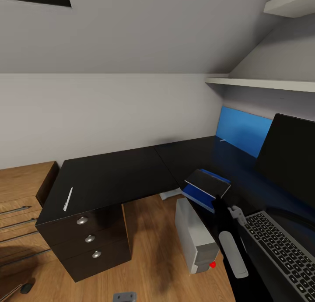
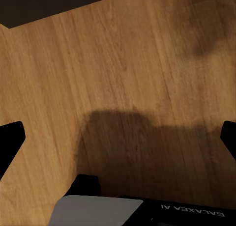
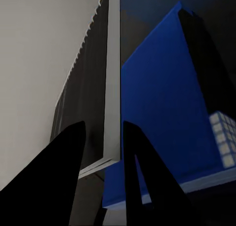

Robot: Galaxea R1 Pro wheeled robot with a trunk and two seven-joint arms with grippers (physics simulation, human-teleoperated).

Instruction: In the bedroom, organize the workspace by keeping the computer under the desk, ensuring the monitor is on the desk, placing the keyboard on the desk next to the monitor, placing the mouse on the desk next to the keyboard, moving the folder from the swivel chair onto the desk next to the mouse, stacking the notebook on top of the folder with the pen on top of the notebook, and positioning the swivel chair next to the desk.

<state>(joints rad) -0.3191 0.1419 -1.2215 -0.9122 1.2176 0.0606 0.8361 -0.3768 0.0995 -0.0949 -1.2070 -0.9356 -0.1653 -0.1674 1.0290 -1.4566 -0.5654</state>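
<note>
Hanging nearest over the wooden floor (image 2: 123,59), the left tool (image 2: 118,137) has its fingers spread wide and carries nothing. Beside the keyboard (image 1: 280,249), the right arm reaches forward, and the right tool (image 3: 103,125) stands narrow around the thin edge of the notebook (image 1: 209,181). It appears to hold it, with one finger on each side of the dark cover and the pale pages. The notebook is tilted, and its long axis runs straight away from the tool along the fingers. Just under and beyond it lies the blue folder (image 1: 197,198), flat on the worktop (image 1: 113,173), so the notebook is already over its target. I judge the next move needs mainly a lowering and flattening, not a sideways shift. The computer (image 1: 194,238) stands on the floor below the worktop edge, just left of this arm. The monitor (image 1: 291,155) stands further back on the right. The pen (image 1: 68,199) lies well apart on the left wing of the worktop, above the drawers, with its long axis pointing roughly away from the robot. I judge the left arm is the nearer one to it.
</note>
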